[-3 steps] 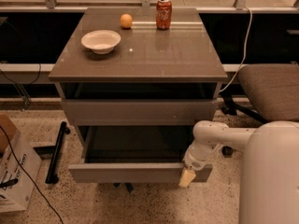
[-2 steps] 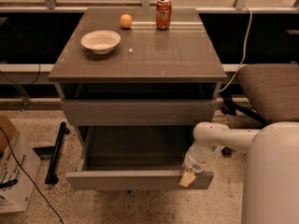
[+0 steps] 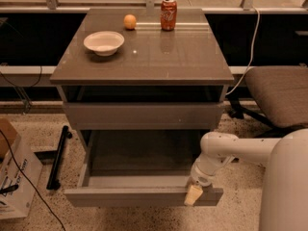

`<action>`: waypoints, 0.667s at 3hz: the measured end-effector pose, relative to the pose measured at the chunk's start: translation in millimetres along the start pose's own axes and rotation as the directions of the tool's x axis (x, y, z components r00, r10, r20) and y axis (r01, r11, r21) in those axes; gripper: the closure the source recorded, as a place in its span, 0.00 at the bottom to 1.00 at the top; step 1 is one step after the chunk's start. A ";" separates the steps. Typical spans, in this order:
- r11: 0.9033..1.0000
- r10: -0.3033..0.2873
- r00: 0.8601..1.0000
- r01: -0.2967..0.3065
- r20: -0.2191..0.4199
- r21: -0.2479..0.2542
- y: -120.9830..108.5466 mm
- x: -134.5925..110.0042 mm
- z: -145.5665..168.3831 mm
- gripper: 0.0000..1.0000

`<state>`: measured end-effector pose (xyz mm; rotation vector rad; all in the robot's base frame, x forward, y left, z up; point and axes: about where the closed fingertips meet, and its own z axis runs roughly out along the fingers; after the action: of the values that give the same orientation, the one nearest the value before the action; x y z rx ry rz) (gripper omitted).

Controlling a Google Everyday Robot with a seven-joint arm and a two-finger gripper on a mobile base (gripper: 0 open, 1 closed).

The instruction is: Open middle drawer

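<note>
The middle drawer [image 3: 144,196] is pulled far out of the grey cabinet, below a closed grey drawer front [image 3: 144,115]. Its grey box interior [image 3: 144,153] looks empty. My gripper [image 3: 194,195] sits on the right part of the middle drawer's front panel, its beige tip over the panel's top edge. My white arm [image 3: 240,150] reaches in from the right. Whatever lies under the open drawer is hidden.
On the cabinet top [image 3: 159,57] are a white bowl [image 3: 104,42], an orange [image 3: 130,21] and a red soda can [image 3: 168,7]. A chair [image 3: 281,93] stands at the right. A cardboard box [image 3: 14,177], a black bar [image 3: 57,158] and cables lie on the floor at the left.
The middle drawer has slid further out toward the camera, and my gripper has moved forward with its front panel.
</note>
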<state>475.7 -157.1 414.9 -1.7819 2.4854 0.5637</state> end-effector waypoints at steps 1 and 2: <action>0.997 0.071 0.997 -0.071 0.021 -0.016 28.8 5.6 6.2 0.13; 0.988 0.150 0.988 -0.149 0.042 -0.034 57.3 12.7 13.8 0.00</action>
<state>416.0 -148.5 414.6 -1.5829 2.6090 0.6449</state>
